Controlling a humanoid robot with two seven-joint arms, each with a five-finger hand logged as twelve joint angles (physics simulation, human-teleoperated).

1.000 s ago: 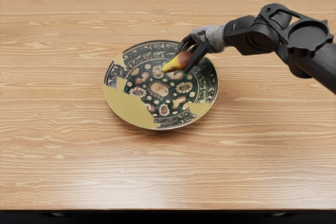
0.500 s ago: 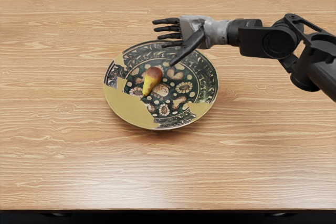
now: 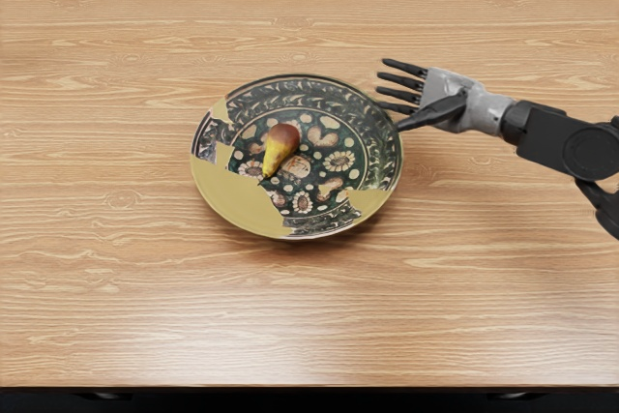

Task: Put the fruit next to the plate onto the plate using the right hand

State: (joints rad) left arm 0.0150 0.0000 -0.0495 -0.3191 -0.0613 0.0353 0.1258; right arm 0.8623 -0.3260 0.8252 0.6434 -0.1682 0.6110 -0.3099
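Since half a second ago, the right hand [image 3: 430,102] is pulled back from over the plate [image 3: 232,202] to just past its right rim. The fruit [image 3: 280,147] (a small pear, it seems) is seen lying on the plate, a little left of its middle, touched by nothing. The putting-down step looks done. Next, only the arm needs to be drawn away. The fingers [image 3: 404,68] are spread wide, pointed left, and nothing is held.
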